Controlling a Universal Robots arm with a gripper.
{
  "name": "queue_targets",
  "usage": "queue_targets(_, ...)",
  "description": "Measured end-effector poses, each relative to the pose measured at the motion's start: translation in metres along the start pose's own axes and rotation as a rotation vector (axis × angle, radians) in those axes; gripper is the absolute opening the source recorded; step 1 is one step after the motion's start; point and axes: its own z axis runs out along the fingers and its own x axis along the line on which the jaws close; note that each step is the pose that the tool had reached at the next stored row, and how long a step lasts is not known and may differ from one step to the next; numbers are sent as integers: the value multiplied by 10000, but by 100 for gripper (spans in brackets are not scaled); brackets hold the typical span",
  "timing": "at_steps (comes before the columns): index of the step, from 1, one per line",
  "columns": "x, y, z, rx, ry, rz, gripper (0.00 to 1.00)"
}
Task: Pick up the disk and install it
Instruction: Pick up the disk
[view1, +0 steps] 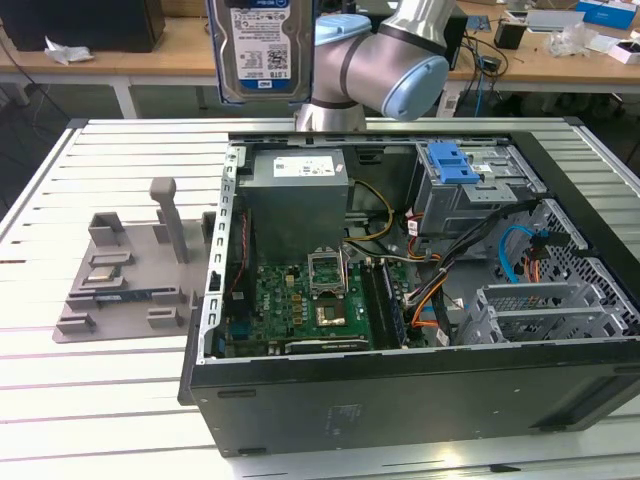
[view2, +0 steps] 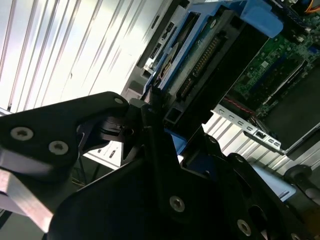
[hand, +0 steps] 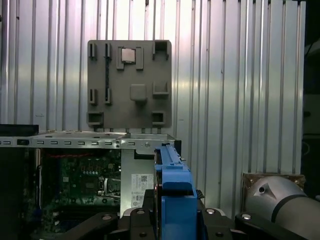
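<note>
The disk (view1: 258, 50), silver-grey with a white-and-blue label and blue side rails, hangs upright high above the rear edge of the open computer case (view1: 330, 395), beside the arm's elbow (view1: 385, 60). In the second wrist view my gripper (view2: 165, 125) is shut on the disk (view2: 200, 60), black fingers (view2: 150, 115) clamping its blue-railed end. The first wrist view looks along the disk's blue rail (hand: 172, 185), with my gripper (hand: 172, 217) gripping it from both sides.
Inside the case are a grey power-supply box (view1: 295, 205), a motherboard (view1: 310, 300), loose cables (view1: 440, 290) and a drive cage with a blue bracket (view1: 450, 162). A grey parts fixture (view1: 130, 270) lies on the slatted table at the exterior view's left.
</note>
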Motion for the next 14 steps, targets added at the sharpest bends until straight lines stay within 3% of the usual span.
queue_targets(14, 171, -356, -6, -25, -1, 0, 37)
